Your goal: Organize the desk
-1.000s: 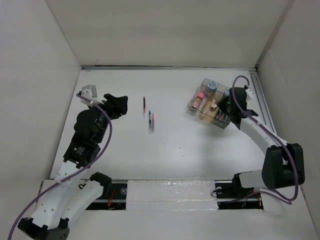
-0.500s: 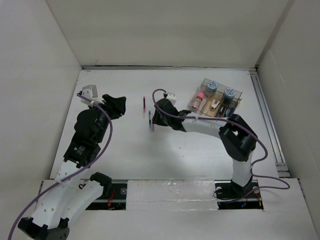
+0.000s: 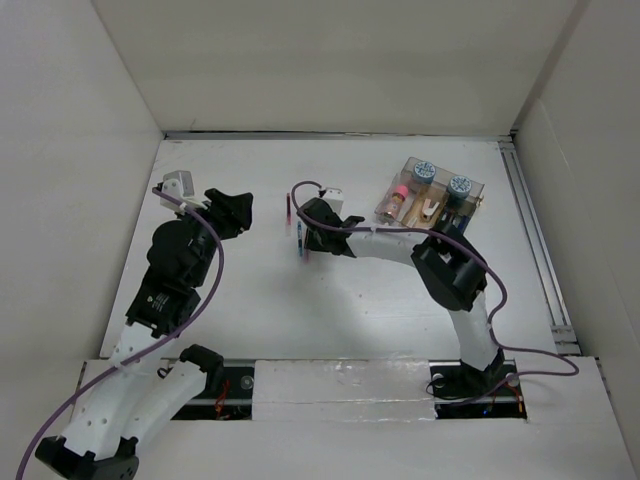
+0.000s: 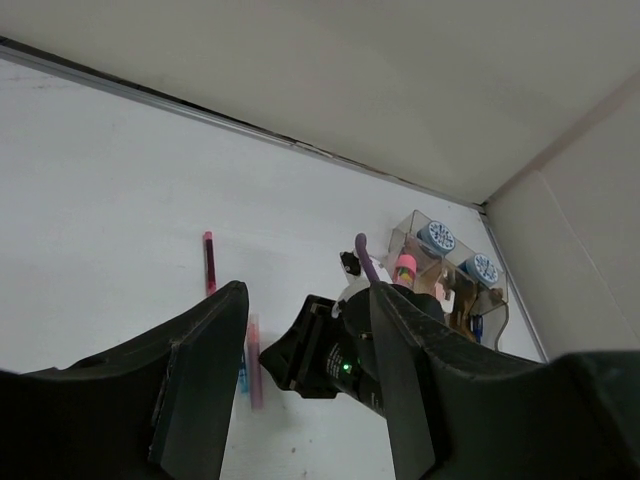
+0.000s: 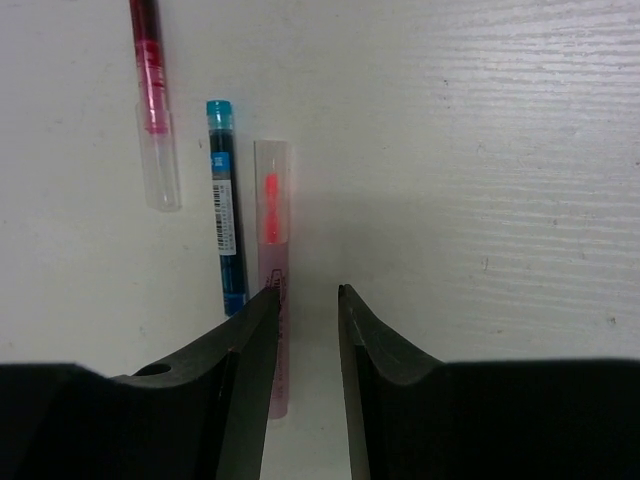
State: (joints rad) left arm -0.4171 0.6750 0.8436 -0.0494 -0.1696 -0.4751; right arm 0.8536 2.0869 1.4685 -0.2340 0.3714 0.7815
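Three pens lie on the white desk (image 3: 350, 300): a red pen (image 3: 288, 208), a blue pen (image 3: 299, 240) and a pink pen (image 3: 306, 246). In the right wrist view the red pen (image 5: 150, 90) is upper left, and the blue pen (image 5: 225, 210) and pink pen (image 5: 272, 230) lie side by side. My right gripper (image 3: 305, 228) hovers low over them, open and empty (image 5: 308, 292). Its left finger (image 5: 240, 370) covers part of the pink pen's middle. My left gripper (image 3: 245, 212) is open and empty (image 4: 308, 290), left of the pens.
A clear compartment box (image 3: 430, 200) with small items stands at the back right and also shows in the left wrist view (image 4: 450, 280). A metal rail (image 3: 530, 220) runs along the right edge. White walls enclose the desk.
My right arm swung from the clear box leftward across the desk to the pens, then edged slightly farther back-left. The left arm has not moved.
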